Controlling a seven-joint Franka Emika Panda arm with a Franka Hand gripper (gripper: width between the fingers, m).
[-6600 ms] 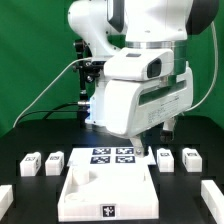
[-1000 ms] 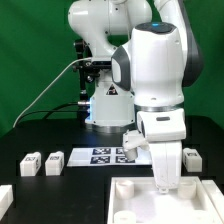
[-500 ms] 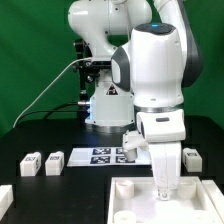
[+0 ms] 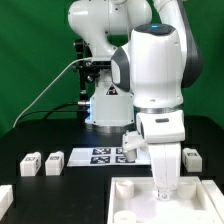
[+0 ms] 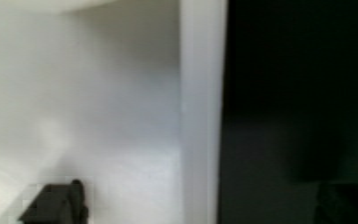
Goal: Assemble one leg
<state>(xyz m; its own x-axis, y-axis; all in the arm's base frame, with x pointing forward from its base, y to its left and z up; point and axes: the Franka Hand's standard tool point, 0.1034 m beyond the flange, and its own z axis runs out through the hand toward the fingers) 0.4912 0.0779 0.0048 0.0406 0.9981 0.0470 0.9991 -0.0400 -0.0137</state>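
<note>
Starting at the exterior view's left, a white block (image 4: 4, 196) sits on the black table (image 4: 60, 195), cut off by the frame edge. Further back stand the first leg (image 4: 30, 163) and, just beside it, the second leg (image 4: 54, 162). Both are small white posts with a dark tag facing the camera, and they are close together but not touching. Next comes the marker board (image 4: 105, 155), lying flat near the base of my arm.

Right of centre and nearest the camera lies the wide white panel (image 4: 130, 195), with its raised rims and raised round sockets in its corners. My claw (image 4: 165, 187) hangs straight down over the panel's far rim. In the wrist view that rim (image 5: 201, 100) runs as a pale strip between my fingers. One dark fingertip (image 5: 51, 200) is over the panel's white floor. The other shows only faintly, over the dark table. The fingers are spread wide with nothing clamped between them, so the claw is released. I cannot tell whether the tips touch the panel.

Just to the right of the claw, the third leg (image 4: 190, 160) stands on the table, apart from the panel.
</note>
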